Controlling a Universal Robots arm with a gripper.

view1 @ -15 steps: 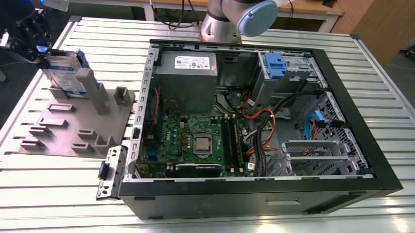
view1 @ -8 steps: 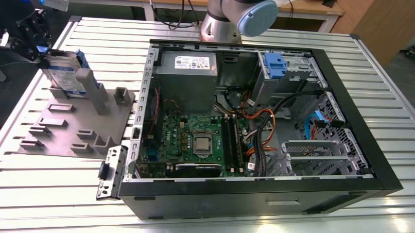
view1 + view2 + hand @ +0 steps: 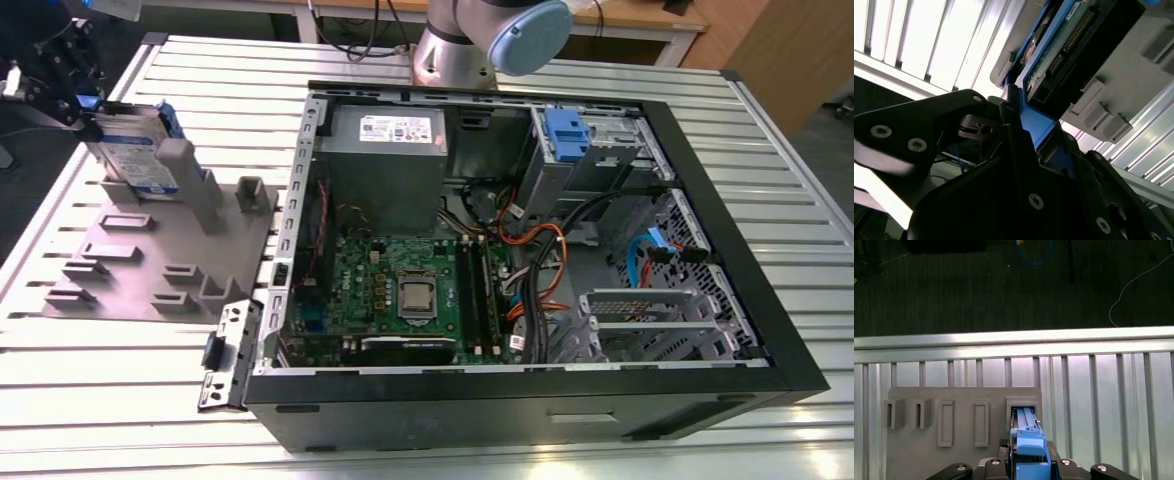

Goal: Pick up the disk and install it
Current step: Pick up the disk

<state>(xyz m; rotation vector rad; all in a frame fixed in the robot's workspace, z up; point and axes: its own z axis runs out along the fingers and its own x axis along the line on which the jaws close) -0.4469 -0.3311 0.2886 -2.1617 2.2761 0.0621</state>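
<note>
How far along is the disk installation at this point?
Early stage. Done: the tool grips the disk by its blue carrier, as both wrist views show. In hand: the disk stands upright, apparently seated in its slot in the grey holder, not lifted clear. Left: it is not yet in the open computer case beside the holder.
</note>
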